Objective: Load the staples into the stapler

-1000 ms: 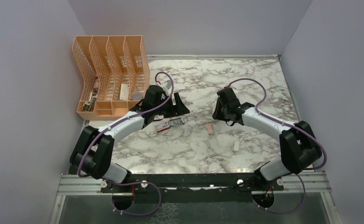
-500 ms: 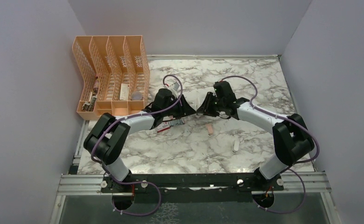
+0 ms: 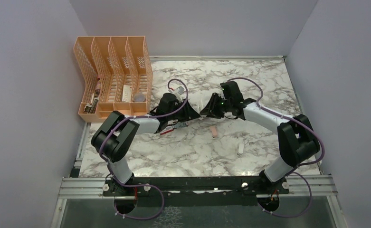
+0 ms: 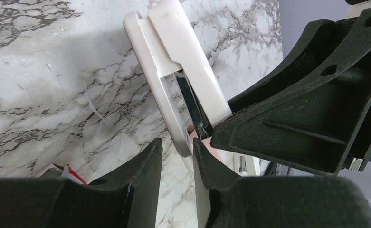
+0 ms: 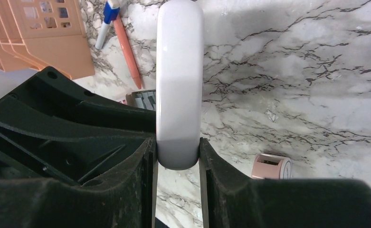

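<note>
stapler (image 5: 179,71) held above table (image 3: 269,80), mid-table, one end clamped in right gripper (image 5: 177,143); staples (image 5: 144,99) lie on marble by their box (image 5: 124,100), just in front of left gripper (image 4: 176,145), not yet loaded; left jaws narrowed to slit at stapler's clamped end; we cannot tell if they pinch it; we judge step as opening stapler; next move needs firm hold on one half, steady swing of other; second ago grippers stood apart, left jaws wider; now they meet.
</note>
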You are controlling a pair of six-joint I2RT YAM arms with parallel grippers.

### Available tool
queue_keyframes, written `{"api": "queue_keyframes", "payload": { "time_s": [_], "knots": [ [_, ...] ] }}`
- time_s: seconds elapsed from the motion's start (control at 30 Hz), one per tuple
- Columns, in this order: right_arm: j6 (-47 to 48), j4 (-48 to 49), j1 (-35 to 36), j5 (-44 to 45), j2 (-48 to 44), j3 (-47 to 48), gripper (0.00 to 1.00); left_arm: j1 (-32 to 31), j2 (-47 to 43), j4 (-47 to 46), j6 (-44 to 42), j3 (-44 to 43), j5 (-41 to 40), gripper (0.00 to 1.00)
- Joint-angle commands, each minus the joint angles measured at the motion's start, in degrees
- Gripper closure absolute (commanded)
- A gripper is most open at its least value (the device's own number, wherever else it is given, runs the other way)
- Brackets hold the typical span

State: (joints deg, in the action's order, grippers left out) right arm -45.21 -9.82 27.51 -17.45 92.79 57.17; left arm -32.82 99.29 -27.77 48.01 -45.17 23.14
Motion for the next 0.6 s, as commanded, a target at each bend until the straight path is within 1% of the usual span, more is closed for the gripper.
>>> {"api": "queue_keyframes", "payload": {
  "time_s": [0.0,0.13,0.3,0.37,0.57],
  "knots": [
    [-0.6,3.0,-0.4,-4.7,-0.1,1.4,0.91,-1.0,1.3,-3.9,0.0,0.1,2.6,0.69],
    [-0.6,3.8,-0.5,-6.5,0.0,1.2,0.91,-1.5,1.9,-4.0,0.4,0.4,2.4,0.70],
    [1.6,0.4,-1.6,-4.5,-1.2,2.8,0.92,-2.1,1.3,-4.0,-0.7,2.3,0.5,0.84],
    [2.8,-1.9,-3.0,-3.2,-2.1,3.7,0.92,-2.2,0.9,-4.0,-1.5,3.3,-0.1,0.87],
    [6.0,-7.2,-9.4,0.3,-6.0,5.4,0.92,-3.1,0.2,-4.0,-4.0,5.6,-0.6,0.88]
  ]
}}
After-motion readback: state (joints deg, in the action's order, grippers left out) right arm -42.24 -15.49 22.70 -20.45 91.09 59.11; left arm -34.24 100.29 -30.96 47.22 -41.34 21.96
